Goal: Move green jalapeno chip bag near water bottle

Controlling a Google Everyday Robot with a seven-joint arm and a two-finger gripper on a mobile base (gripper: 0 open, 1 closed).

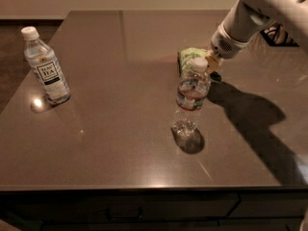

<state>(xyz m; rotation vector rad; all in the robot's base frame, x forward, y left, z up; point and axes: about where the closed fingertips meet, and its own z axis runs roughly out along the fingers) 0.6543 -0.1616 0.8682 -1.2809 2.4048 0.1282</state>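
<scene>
The water bottle (192,96), clear with a white cap and a red-and-blue band, stands upright near the middle of the table. The green jalapeno chip bag (189,57) lies just behind it, partly hidden by the bottle's cap and shoulder. My gripper (212,64) comes in from the upper right and sits at the bag's right end, just right of the bottle cap. Where it meets the bag is hidden by the wrist and the bottle.
A second clear bottle with a large white label (46,68) stands at the far left of the brown table (115,129). The arm casts a dark shadow across the table's right side. The table's front edge runs along the bottom.
</scene>
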